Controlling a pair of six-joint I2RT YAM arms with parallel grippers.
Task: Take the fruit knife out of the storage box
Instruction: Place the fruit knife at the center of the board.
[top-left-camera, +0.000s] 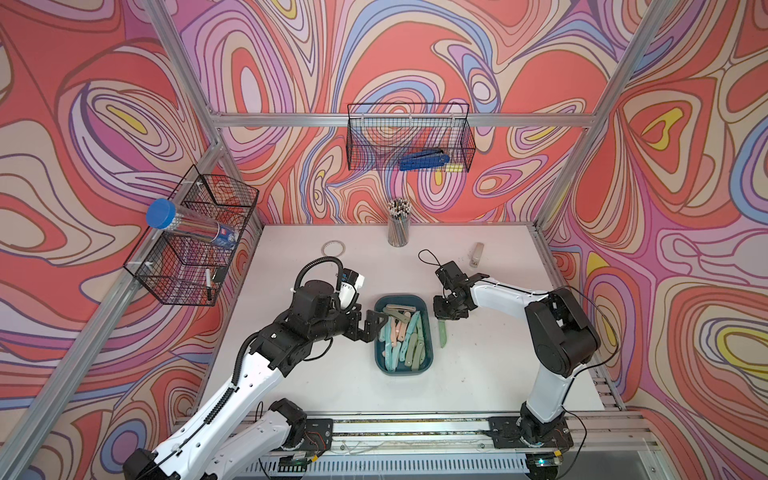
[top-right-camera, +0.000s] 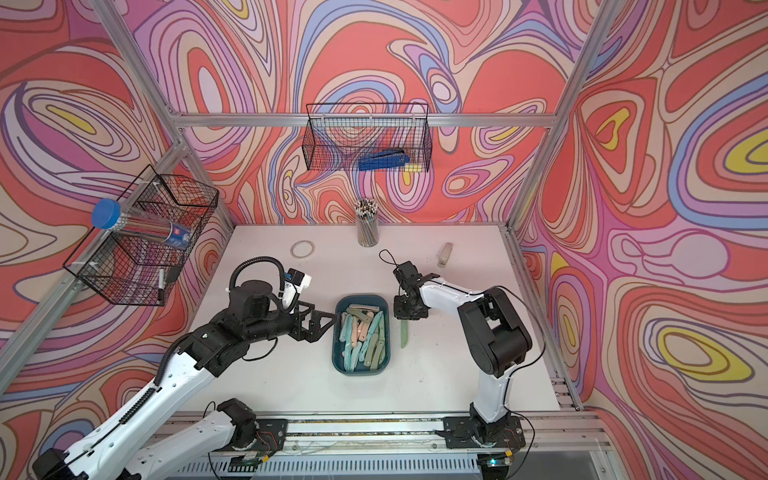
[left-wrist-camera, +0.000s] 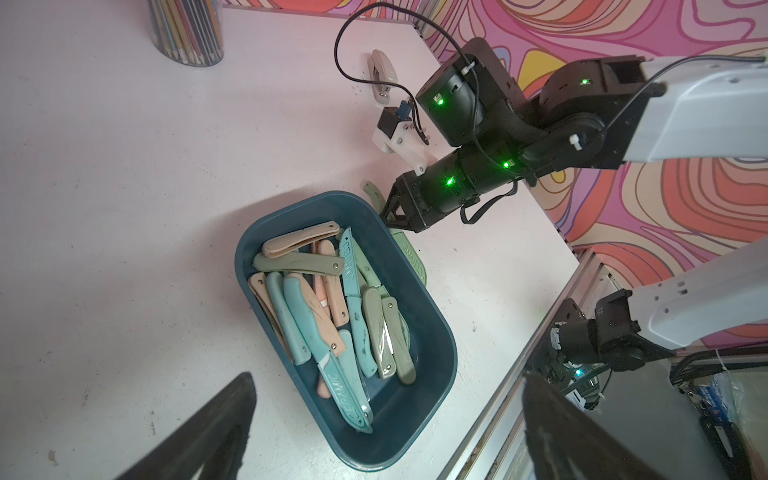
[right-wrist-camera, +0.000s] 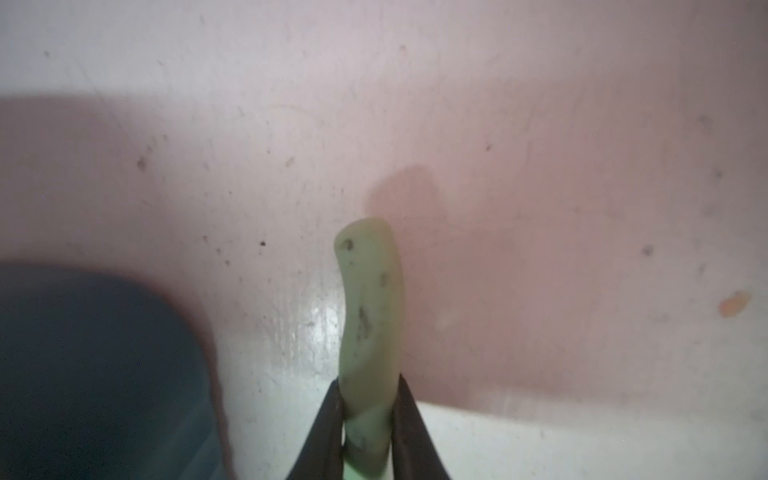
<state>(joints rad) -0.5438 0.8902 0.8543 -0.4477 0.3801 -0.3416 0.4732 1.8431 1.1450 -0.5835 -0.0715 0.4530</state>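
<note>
R pincer (top-left-camera: 441, 320): narrow, clamped around the middle of the green fruit knife (top-left-camera: 443, 336).
Fruit knife: out of storage box (top-left-camera: 404, 372), just beside its R wall, over the surface (top-left-camera: 498, 353); touching surface or not, can't tell.
L pincer (top-left-camera: 375, 329): wide, holding nothing, at box's L rim.
Box: on surface btw the arms, w/ a pile of other knives (left-wrist-camera: 332, 316), teal/pink/green.
Far side: pencil cup (top-left-camera: 398, 228), stapler (top-left-camera: 478, 254).
</note>
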